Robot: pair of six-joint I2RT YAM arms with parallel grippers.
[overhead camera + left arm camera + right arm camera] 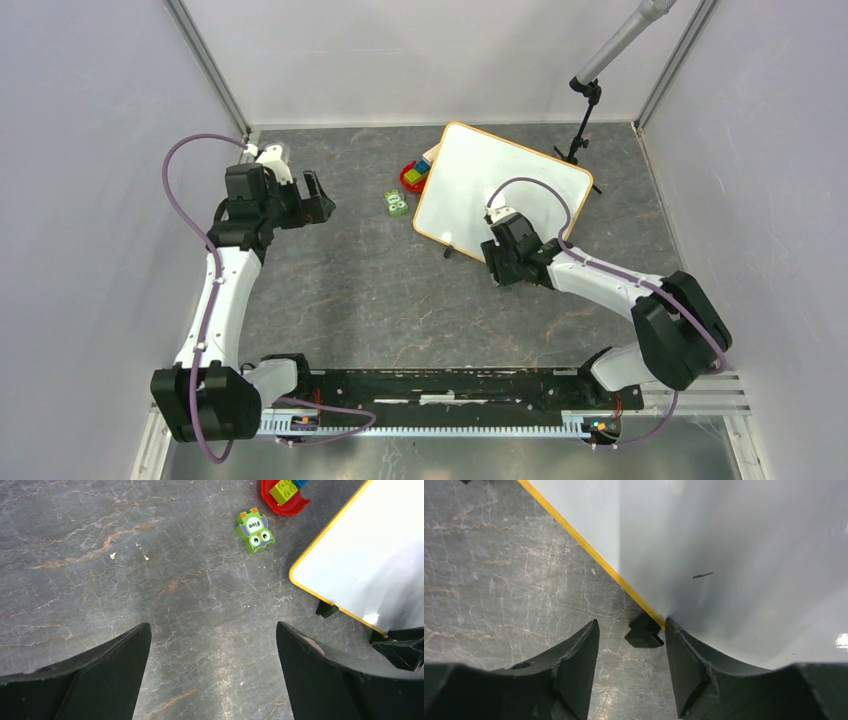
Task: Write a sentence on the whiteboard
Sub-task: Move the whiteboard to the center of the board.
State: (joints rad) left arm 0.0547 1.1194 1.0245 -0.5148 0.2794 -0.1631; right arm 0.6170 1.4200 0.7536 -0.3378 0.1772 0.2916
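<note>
Right wrist view: the large flat white whiteboard with thin yellow rim [749, 540] lies on the grey marbled table [499, 570], far centre-right, blank but for one short dark stroke [702, 575]. Its small black edge clip [644, 632] sits between the jaws of the right gripper [631, 627], which stand apart, unclamped. Centre the clip before closing, so the board does not skew. The right arm reaches low and forward. The left gripper [212, 630] hovers, spread wide, well left of the board.
</note>
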